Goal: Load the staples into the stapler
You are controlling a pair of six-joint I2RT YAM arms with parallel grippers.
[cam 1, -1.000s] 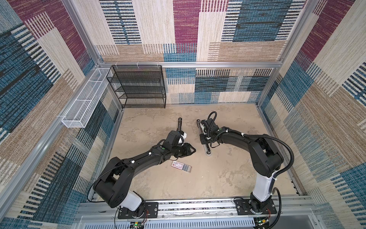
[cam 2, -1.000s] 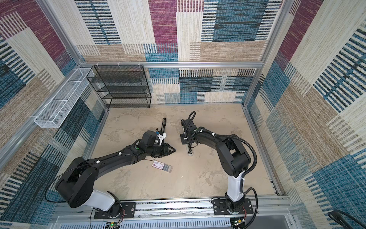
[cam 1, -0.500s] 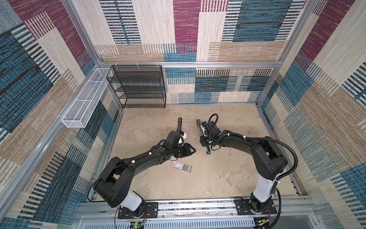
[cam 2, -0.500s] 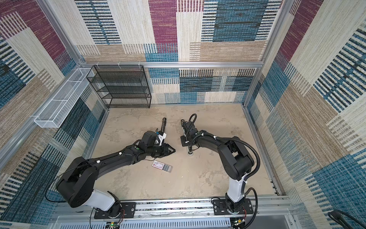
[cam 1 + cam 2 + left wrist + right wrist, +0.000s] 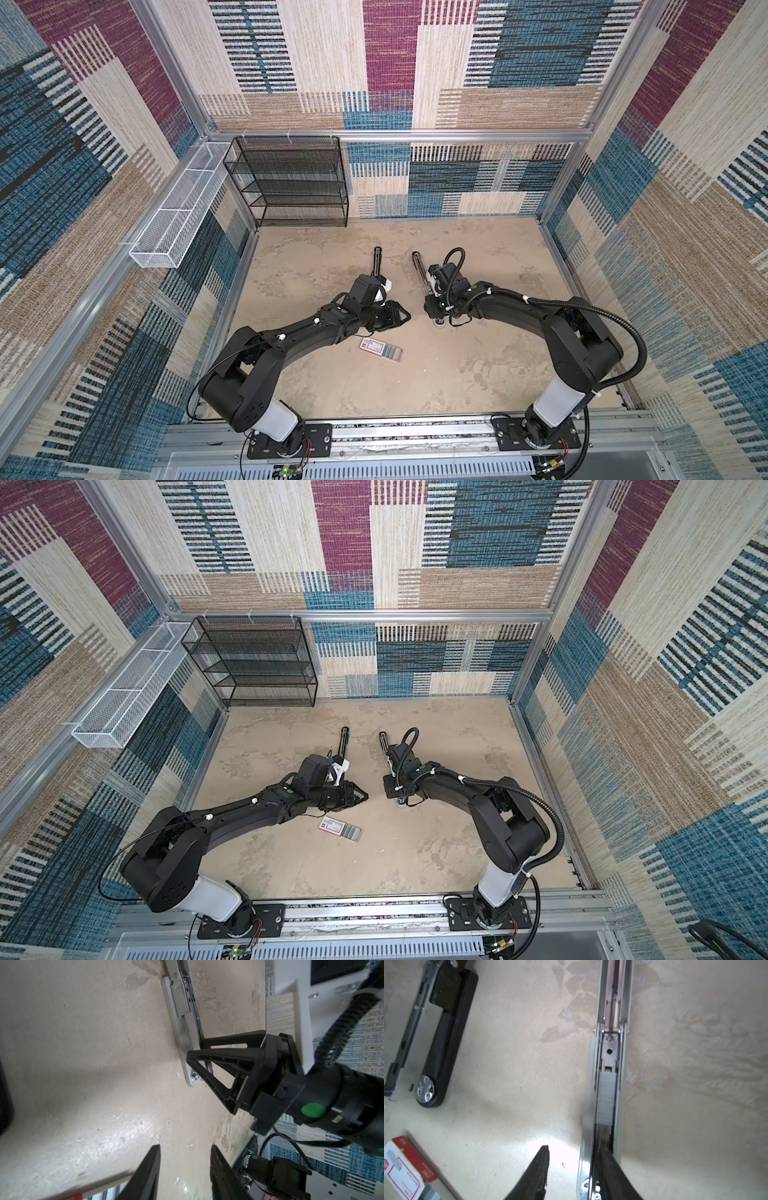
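A grey stapler (image 5: pixel 609 1047) lies opened flat on the floor, with a grey strip of staples (image 5: pixel 606 1099) in its channel. My right gripper (image 5: pixel 575 1157) is open at the stapler's near end: one finger rests over the channel, the other stands off to the side above bare floor. Both top views show the right gripper (image 5: pixel 436 321) (image 5: pixel 399 799) low on that end. The white and red staples box (image 5: pixel 380 348) (image 5: pixel 404 1167) lies nearer the front, grey strips showing. My left gripper (image 5: pixel 408 318) (image 5: pixel 185 1151) hovers open and empty between box and stapler.
A black stapler (image 5: pixel 377 264) (image 5: pixel 436 1043) lies opened to the left of the grey one, partly under my left wrist. A black mesh shelf (image 5: pixel 291 183) stands at the back left, with a white wire basket (image 5: pixel 178 212) on the left wall.
The right gripper's jaws have spread a little wider and its wrist has shifted slightly along the grey stapler. The left arm and the box have not moved.
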